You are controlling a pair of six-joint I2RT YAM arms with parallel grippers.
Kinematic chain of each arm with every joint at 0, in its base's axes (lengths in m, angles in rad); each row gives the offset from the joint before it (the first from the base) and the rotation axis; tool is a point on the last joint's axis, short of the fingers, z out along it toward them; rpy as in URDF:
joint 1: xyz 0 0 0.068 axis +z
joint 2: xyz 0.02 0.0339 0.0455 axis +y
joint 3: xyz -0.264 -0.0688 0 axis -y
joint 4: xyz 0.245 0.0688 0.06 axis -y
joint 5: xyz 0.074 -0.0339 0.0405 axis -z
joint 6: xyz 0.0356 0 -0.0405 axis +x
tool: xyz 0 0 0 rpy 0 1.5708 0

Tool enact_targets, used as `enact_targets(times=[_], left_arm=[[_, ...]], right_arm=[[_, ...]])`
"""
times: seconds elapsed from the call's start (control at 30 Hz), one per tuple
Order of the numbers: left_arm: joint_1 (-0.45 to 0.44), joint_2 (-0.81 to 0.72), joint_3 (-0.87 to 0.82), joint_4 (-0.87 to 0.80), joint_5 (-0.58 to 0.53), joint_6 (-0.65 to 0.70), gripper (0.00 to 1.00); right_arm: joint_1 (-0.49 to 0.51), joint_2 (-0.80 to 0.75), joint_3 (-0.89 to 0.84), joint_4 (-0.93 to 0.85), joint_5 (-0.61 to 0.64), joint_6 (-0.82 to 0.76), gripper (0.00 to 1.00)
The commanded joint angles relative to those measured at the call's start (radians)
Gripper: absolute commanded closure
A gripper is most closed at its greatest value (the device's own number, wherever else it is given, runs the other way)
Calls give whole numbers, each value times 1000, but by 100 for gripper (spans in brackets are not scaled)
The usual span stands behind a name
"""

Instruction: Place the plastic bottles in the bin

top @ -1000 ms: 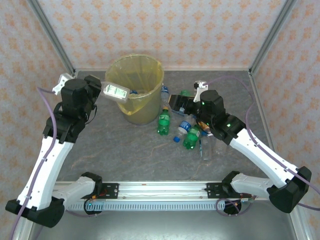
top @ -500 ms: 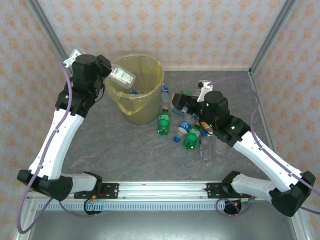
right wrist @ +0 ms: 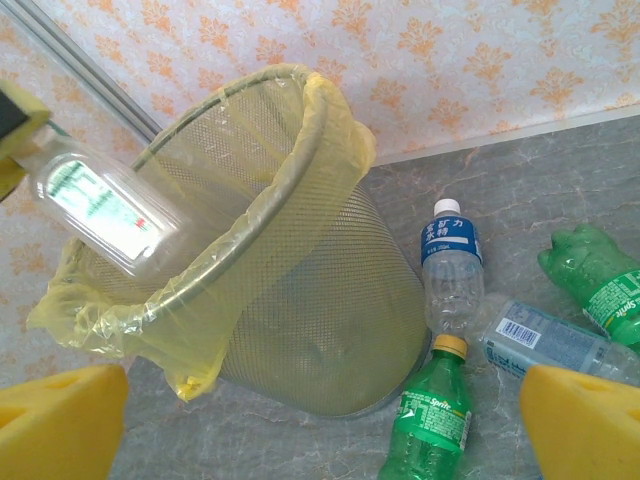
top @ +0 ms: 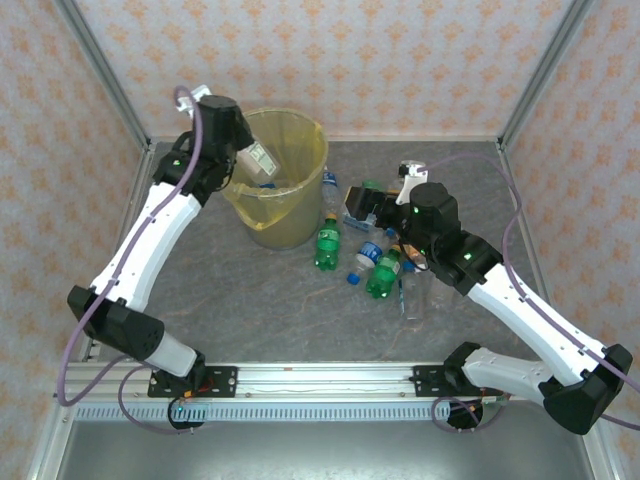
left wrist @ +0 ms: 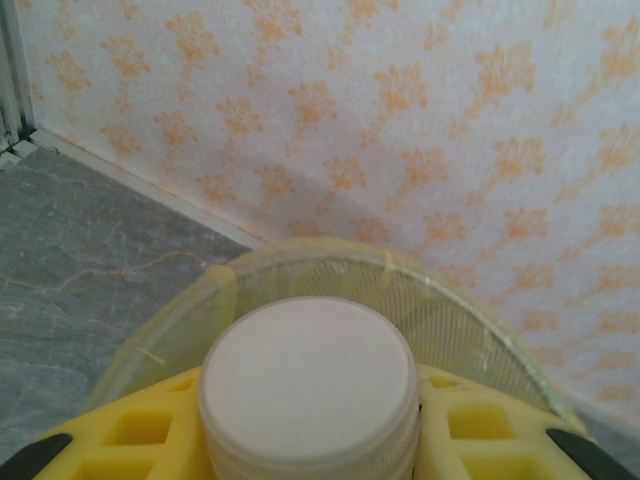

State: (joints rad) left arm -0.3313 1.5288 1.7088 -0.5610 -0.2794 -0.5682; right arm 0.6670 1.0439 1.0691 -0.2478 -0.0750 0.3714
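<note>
My left gripper [top: 243, 150] is shut on a clear bottle [top: 259, 159] with a green label, held tilted above the mouth of the bin [top: 285, 215]. The left wrist view looks onto that bottle's white cap [left wrist: 308, 380] between the yellow fingers [left wrist: 135, 430], with the bin's rim [left wrist: 330, 258] behind. My right gripper [top: 362, 207] stands open beside the bin, above the table. Ahead of it lie a blue-labelled clear bottle [right wrist: 450, 270] and a green Sprite bottle [right wrist: 430, 420]. The held bottle [right wrist: 100, 205] hangs over the yellow-bagged bin [right wrist: 290, 290].
More bottles lie on the grey table right of the bin: a green one [top: 327, 245], another green one [top: 383, 275], a blue-capped clear one [top: 365, 258] and a clear one [top: 412, 297]. Patterned walls close off the back and sides.
The left arm has swung up and to the right, carrying the clear bottle from the bin's left rim to over its opening. The right arm has barely moved.
</note>
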Motion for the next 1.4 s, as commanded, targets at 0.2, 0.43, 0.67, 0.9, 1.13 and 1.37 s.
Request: enact_targets(times=[0.2, 0.43, 0.67, 0.9, 1.13, 1.37], left_arm=[[-86, 82, 21, -41, -153, 150, 61], [-98, 103, -9, -41, -153, 144, 54], [-98, 72, -35, -40, -118, 114, 28], [-97, 4, -31, -46, -79, 90, 15], [-117, -77, -56, -15, 26, 42, 1], [-169, -176, -151, 86, 116, -12, 1]], right_arm=[[5, -19, 13, -18, 14, 11, 0], [5, -31, 11, -24, 23, 6, 0], [5, -32, 11, -27, 26, 7, 0], [5, -25, 11, -29, 31, 12, 0], [5, -21, -6, -72, 66, 30, 0], [5, -50, -60, -181, 161, 85, 0]])
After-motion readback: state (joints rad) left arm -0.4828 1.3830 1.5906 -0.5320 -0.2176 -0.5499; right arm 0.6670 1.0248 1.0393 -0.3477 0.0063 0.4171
